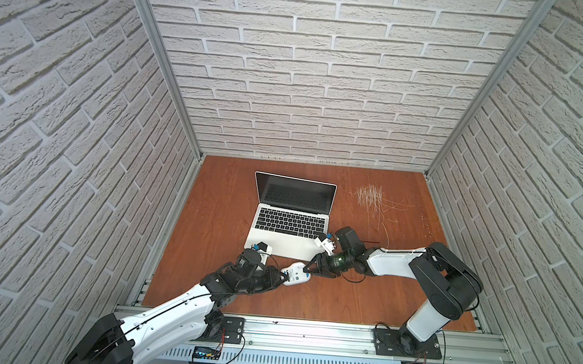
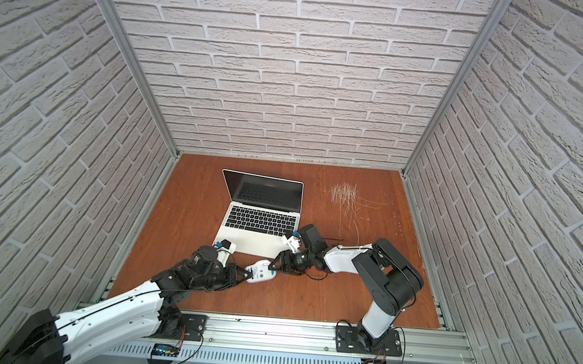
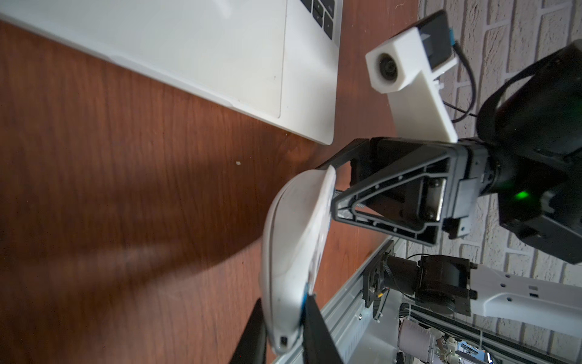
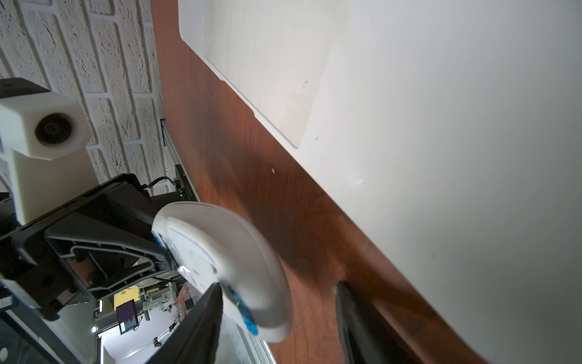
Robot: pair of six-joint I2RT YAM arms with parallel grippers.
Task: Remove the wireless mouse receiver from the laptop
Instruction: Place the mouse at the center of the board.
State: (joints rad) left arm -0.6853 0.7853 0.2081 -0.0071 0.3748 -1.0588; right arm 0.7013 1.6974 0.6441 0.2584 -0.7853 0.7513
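Note:
The silver laptop (image 1: 291, 221) (image 2: 263, 219) stands open on the wooden table, its palm rest showing in the wrist views (image 3: 189, 47) (image 4: 441, 126). In front of it, my left gripper (image 1: 286, 275) (image 2: 249, 274) (image 3: 283, 312) is shut on one end of a white oval mouse (image 1: 296, 274) (image 2: 260, 271) (image 3: 289, 252) (image 4: 239, 252). The mouse is tipped on edge above the table, its flat underside turned away from the laptop. My right gripper (image 1: 308, 266) (image 2: 272, 264) (image 4: 278, 286) is open around its other end. One finger lies beside the underside and the other stands apart. No wireless mouse receiver can be made out.
White scratch marks (image 1: 373, 199) lie on the table to the right of the laptop. Brick-patterned walls close in three sides. An aluminium rail (image 1: 307, 335) carrying both arm bases runs along the near edge.

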